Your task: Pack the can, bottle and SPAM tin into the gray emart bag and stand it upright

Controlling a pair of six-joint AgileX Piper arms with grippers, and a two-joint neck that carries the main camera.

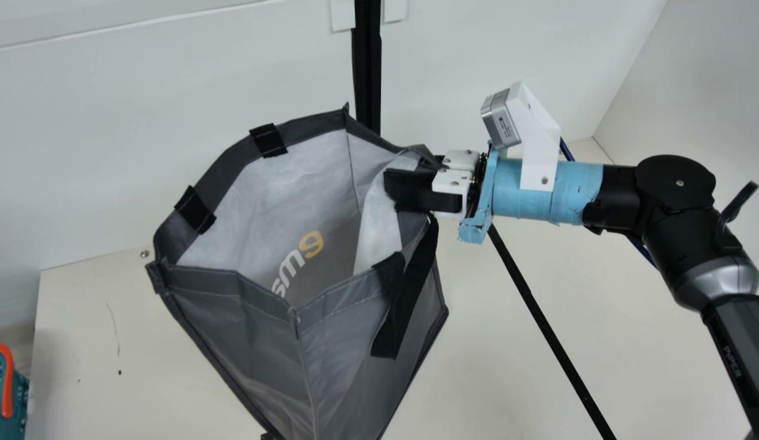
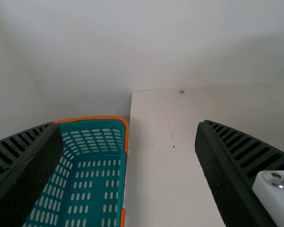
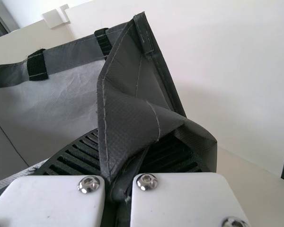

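Bag (image 1: 245,318) gapes over the table (image 1: 98,342), rim pinched by my right gripper (image 1: 409,171); my left gripper (image 2: 128,130) (its wrist view tells me) faces the table's edge, fingers (image 2: 222,165) spread wide.

Main view: white wall (image 1: 92,153), 10 to 1 o'clock, behind cream table (image 1: 74,379); second pale wall (image 1: 703,91) at 2 o'clock, meeting first in slanting corner. Black upright post (image 1: 368,73) at 12 o'clock, between small white blocks (image 1: 343,15). Tabletop: screw head (image 1: 145,253) at 9 o'clock, thin scratch (image 1: 115,330) and dark speck (image 1: 119,372) at 8 o'clock. Light soft, diffuse.
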